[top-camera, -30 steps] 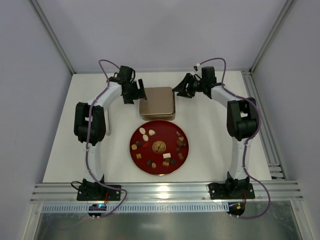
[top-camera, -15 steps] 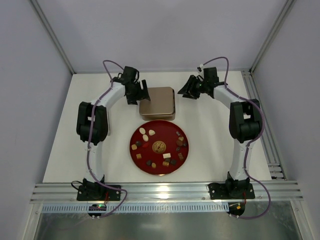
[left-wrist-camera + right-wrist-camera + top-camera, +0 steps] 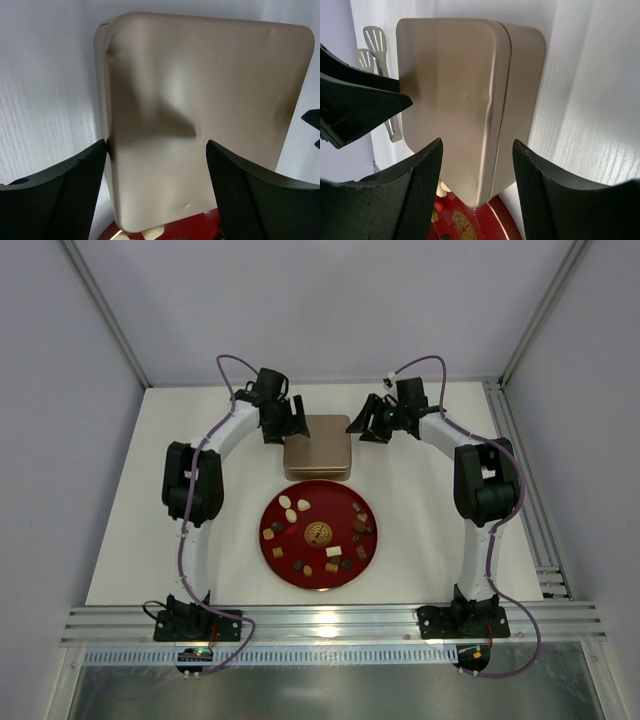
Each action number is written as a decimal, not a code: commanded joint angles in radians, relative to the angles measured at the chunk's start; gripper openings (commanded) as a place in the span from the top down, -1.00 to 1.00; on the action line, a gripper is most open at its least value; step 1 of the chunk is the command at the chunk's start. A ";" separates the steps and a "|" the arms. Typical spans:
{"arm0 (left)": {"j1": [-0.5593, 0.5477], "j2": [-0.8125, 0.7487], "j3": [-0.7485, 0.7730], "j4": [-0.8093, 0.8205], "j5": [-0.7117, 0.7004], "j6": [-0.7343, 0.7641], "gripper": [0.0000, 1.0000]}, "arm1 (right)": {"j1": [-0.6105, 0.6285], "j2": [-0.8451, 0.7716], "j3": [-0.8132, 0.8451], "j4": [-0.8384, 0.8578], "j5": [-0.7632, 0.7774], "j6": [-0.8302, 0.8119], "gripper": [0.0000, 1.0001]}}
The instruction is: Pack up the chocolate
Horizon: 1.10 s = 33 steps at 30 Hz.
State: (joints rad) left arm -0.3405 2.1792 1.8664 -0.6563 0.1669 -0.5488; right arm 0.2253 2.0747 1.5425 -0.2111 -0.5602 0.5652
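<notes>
A fixed overhead view shows a white desk with two robot arms curving in from the near edge. Between their tips sits a champagne-gold metal tin with rounded corners, nearly square, its lid on.

The left end effector hovers at the tin's far left corner, fingers spread wide with the tin's left portion framed between them. The right end effector hovers just beside the far right corner, fingers also spread and holding nothing.

The chocolate, small dark brown, tan and cream-white pieces, lies scattered on a round glossy red plate. The plate touches or slightly tucks under the tin's near edge. From both end effectors the chocolate lies back toward the arm bases, past the tin, roughly midway between the arms, so neither is clearly nearer.
</notes>
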 commanded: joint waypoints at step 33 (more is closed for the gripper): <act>-0.034 0.079 0.036 -0.180 -0.202 -0.025 -0.55 | 0.051 -0.030 -0.183 0.019 0.147 -0.059 0.16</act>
State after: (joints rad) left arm -0.3729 2.2105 1.9057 -0.7441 0.0544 -0.5743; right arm 0.2722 2.0487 1.4006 -0.1452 -0.4984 0.5335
